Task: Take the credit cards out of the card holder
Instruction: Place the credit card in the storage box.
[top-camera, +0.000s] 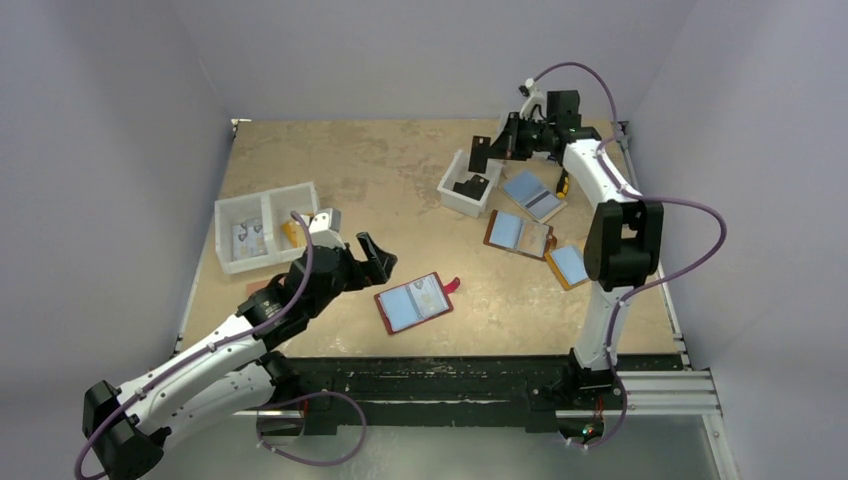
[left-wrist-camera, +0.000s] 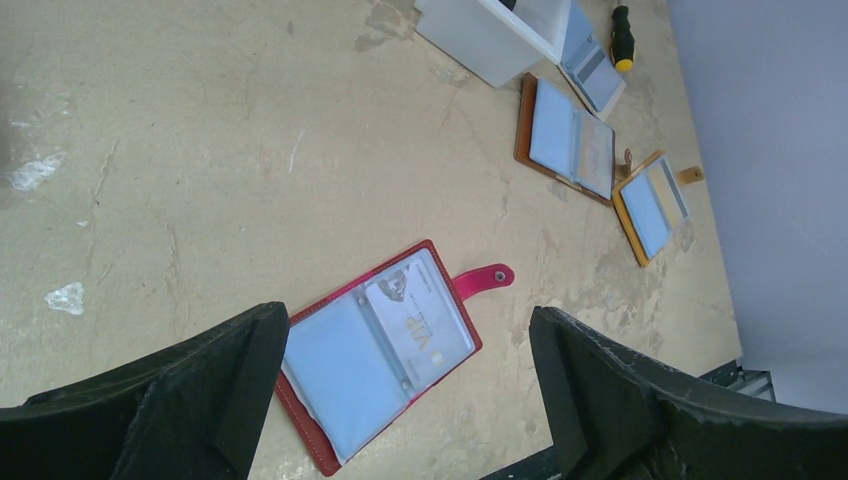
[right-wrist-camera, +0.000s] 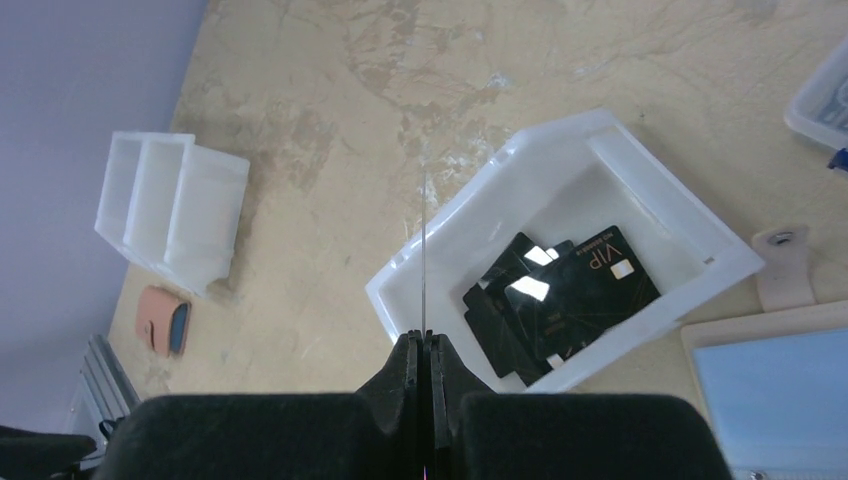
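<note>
Card (right-wrist-camera: 423, 250) edge-on in right claw (right-wrist-camera: 423, 340), face hidden

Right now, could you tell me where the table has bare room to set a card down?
Widest bare patch: the board between the divided tray and the white bin. A narrower strip: between the red card holder and the near edge. Crowded right of the bin: grey holder, brown holder, orange holder.
</note>
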